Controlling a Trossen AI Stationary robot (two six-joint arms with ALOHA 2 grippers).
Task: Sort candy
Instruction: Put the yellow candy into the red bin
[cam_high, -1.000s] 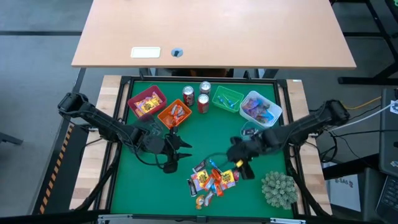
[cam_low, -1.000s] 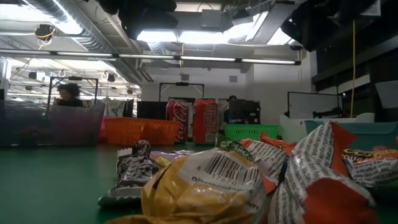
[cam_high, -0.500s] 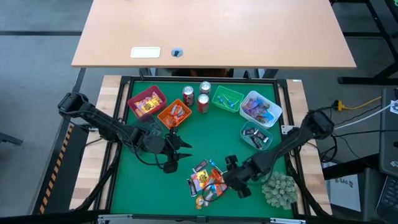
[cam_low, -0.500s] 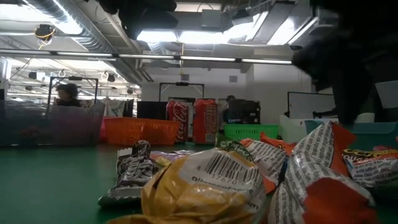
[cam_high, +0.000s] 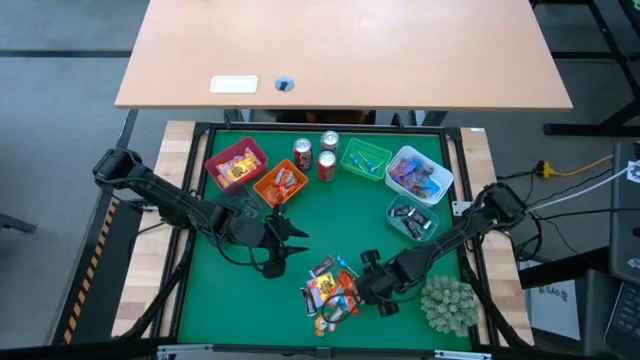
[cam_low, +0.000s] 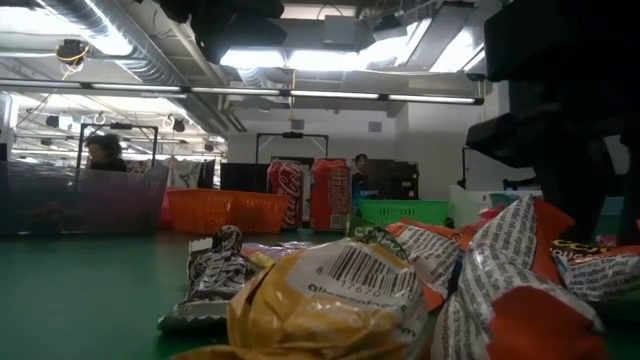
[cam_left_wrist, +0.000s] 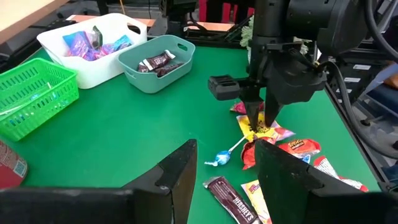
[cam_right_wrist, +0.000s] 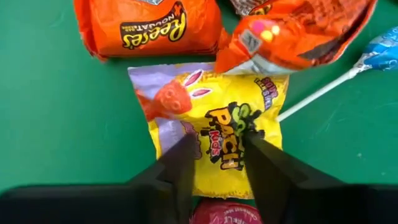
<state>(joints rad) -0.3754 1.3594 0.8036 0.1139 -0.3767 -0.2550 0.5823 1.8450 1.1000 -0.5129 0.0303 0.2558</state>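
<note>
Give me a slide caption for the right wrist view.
Right pincer pressing down onto a yellow candy packet beside an orange Reese's pack.

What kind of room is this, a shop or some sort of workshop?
Most likely a robotics lab or workshop. The low view shows exposed ceiling pipes and strip lights, with a person at a workstation behind. The arms work on a green mat beside a plain desk.

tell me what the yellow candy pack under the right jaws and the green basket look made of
The yellow candy pack looks like thin printed plastic film, slightly glossy: it creases and has crimped ends. The green basket looks like rigid moulded plastic with an open grid of thin bars on its walls; the finish seems fairly matte, though that is hard to judge.
</note>
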